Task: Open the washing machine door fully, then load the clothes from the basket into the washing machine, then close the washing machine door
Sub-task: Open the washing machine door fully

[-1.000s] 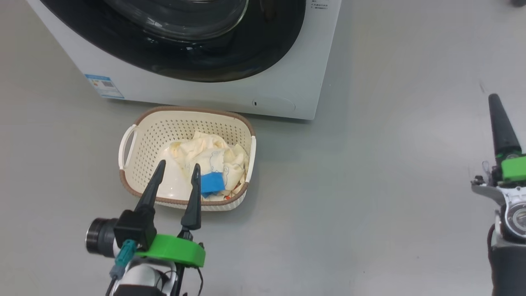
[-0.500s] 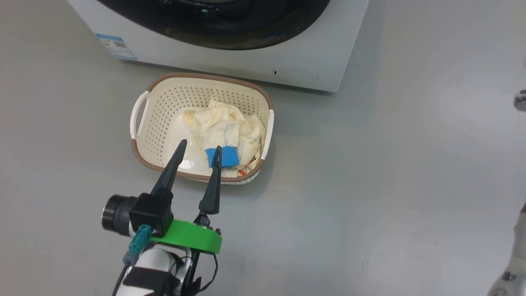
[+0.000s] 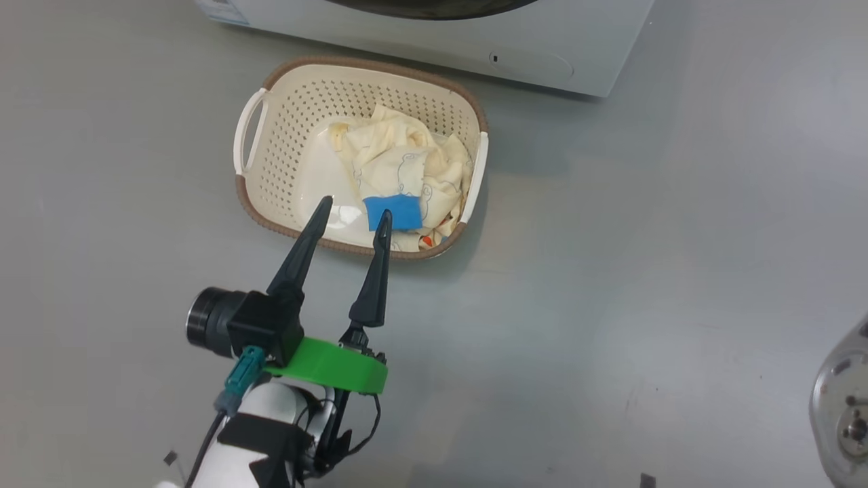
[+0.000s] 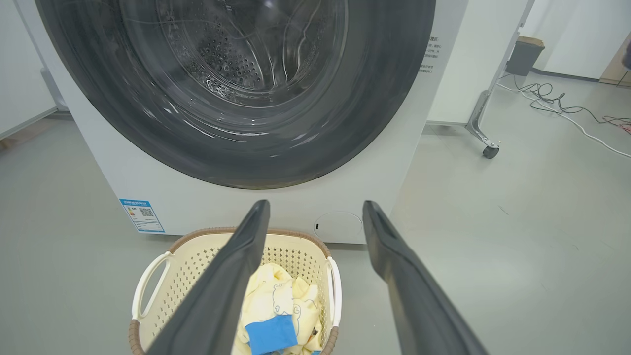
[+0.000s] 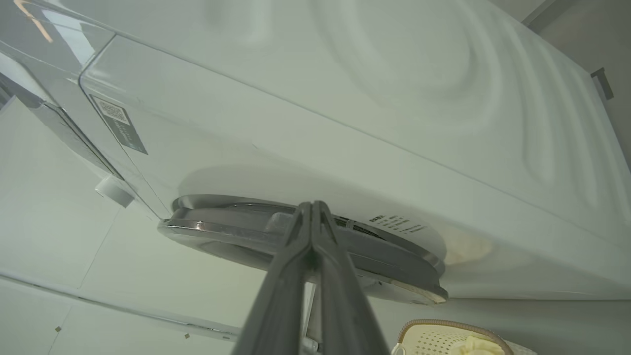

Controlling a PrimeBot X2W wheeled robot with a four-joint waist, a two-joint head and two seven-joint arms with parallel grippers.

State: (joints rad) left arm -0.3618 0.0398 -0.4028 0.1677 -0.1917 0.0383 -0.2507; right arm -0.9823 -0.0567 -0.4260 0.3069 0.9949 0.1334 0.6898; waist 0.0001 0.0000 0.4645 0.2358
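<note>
The basket (image 3: pixel 254 193) stands on the floor just in front of the washing machine (image 3: pixel 542 47), holding the clothes (image 3: pixel 400 163), one with a blue patch. My left gripper (image 3: pixel 355 207) hovers open over the basket's near side, with nothing between its fingers. In the left wrist view the same gripper (image 4: pixel 316 204) points at the washing machine door (image 4: pixel 236 88), which looks closed, with the basket (image 4: pixel 197 276) and the clothes (image 4: pixel 281 305) below. My right gripper (image 5: pixel 313 204) is shut, empty, with its tips pointing toward the door's rim (image 5: pixel 384 268), seen edge-on, but still short of it.
Grey floor surrounds the basket. A metal part of my right arm (image 3: pixel 841 407) shows at the lower right edge. A white panel on a castor (image 4: pixel 488 150) and loose cables (image 4: pixel 557 101) lie to the right of the machine.
The head camera has tilted down, so the machine slid up out of the picture. My right gripper has left the head view. The left gripper stays open over the basket.
</note>
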